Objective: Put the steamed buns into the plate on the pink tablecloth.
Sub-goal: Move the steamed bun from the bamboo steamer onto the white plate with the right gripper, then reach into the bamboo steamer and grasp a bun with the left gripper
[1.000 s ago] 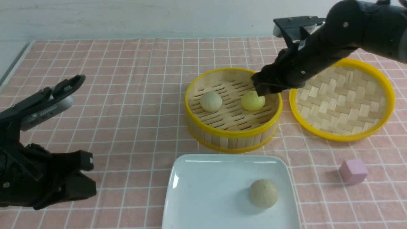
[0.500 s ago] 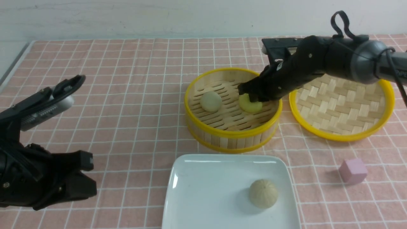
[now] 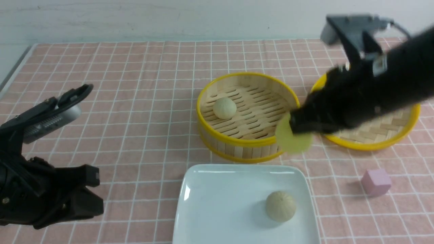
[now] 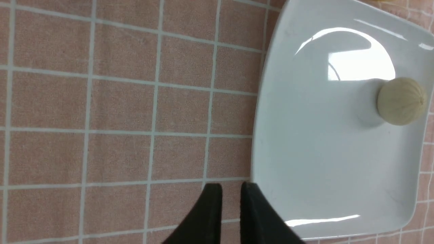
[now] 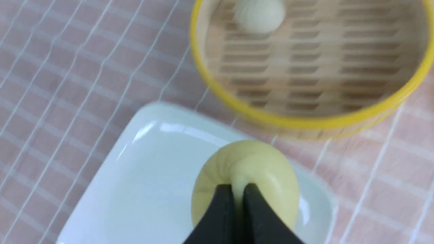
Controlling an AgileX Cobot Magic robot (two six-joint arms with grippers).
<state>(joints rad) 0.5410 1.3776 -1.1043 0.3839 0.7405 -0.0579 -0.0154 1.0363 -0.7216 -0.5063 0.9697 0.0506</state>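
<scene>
Nearest me sits the white plate [image 3: 230, 203], its near edge cut off, a beige bun [image 3: 280, 206] on it. The left gripper [image 4: 231, 184] waits beside it, fingertips slightly parted, nothing between. Beyond, the right gripper [image 5: 236, 188] has its tips clamped on the yellow bun [image 5: 247, 173] — lifted out, probably, to go over the basket's rim to the plate. The pale bun [image 3: 224, 108] lies inside the basket [image 3: 249, 141]. Farther off, the arm hides part of the woven lid [image 3: 376, 127] — and motion blurs the fingers.
</scene>
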